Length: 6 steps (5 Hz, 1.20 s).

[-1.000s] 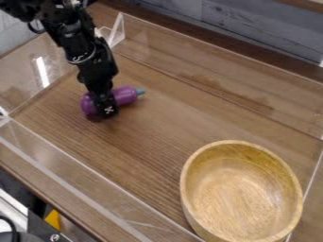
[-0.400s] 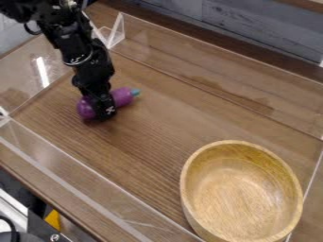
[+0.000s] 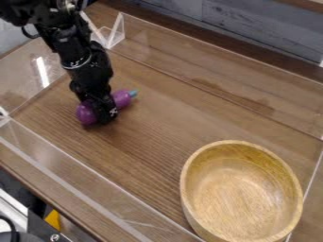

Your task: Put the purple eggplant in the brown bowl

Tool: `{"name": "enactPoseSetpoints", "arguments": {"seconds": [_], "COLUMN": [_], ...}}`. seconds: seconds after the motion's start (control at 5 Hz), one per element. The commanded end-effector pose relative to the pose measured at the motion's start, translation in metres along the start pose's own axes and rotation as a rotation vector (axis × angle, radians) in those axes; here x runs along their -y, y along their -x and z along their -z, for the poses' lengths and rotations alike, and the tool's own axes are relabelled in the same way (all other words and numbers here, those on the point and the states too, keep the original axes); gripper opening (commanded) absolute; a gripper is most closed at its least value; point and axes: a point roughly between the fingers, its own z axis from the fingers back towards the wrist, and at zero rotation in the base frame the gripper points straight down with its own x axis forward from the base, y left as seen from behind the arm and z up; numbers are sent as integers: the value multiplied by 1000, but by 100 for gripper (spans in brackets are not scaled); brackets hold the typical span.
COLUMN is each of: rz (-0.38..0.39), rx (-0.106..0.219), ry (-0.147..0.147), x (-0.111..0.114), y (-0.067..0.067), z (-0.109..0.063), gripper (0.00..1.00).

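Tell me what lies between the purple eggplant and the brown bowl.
Nothing: the camera view shows only bare wooden tabletop between the purple eggplant and brown bowl.

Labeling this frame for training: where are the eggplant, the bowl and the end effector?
purple eggplant [image 3: 123,97]: camera view, exposed purple body near the stem end.
brown bowl [image 3: 192,168]: camera view, left rim.
end effector [image 3: 96,110]: camera view, between fingertips.

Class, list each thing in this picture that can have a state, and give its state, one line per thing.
purple eggplant: lying on its side on the table, outside the bowl, stem end pointing right.
brown bowl: upright, empty, at the lower right.
end effector: pointing down, jaws set around the eggplant; a firm grip cannot be confirmed.
wooden table: level, walled by clear panels.
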Motion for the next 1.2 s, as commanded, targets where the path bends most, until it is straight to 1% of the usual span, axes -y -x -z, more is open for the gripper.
{"name": "enactPoseSetpoints", "arguments": {"seconds": [0.0, 0.2, 0.4, 0.6, 0.8, 1.0], "rz": [-22, -88, -150, -190, -221, -186], "rx": [26, 22, 19, 12, 3, -5], "ry": [-8, 8, 16, 28, 30, 28], "x": [3, 2, 0, 6, 11, 10], "y": [-2, -4, -7, -9, -11, -14], "z": [-14, -26, -35, -39, -43, -32], "gripper": [0, 0, 0, 100, 100, 100]}}
